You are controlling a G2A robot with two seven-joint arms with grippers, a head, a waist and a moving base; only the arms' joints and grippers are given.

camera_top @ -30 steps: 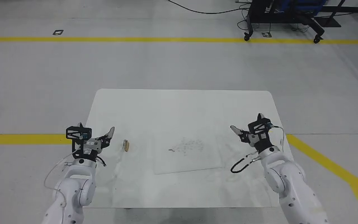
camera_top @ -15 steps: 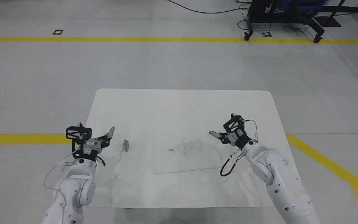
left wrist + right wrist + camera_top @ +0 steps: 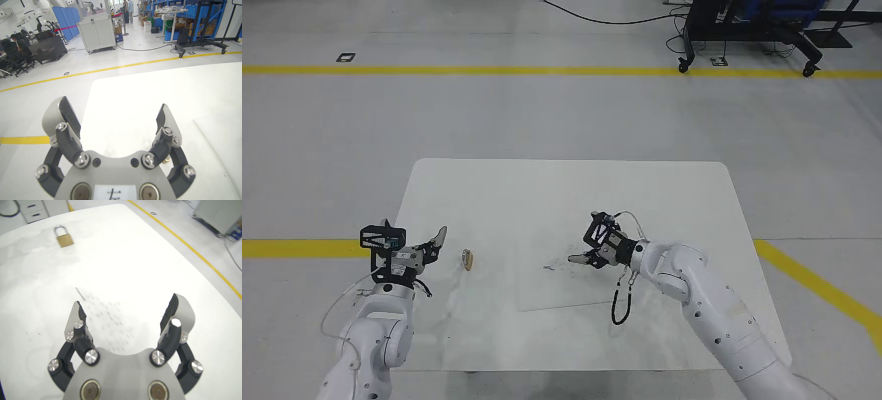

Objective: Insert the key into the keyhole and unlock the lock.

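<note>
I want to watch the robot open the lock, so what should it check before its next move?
1. Right gripper open and empty: ok.
2. Thin blurred streak on the table, just ahead of the right gripper, is the key: cannot tell.
3. Padlock standing upright with nothing touching it: ok.
4. Padlock shackle looks shut, so there is unlocking to do: ok.
5. Left gripper open and empty, ready to hold the padlock: ok.
</note>
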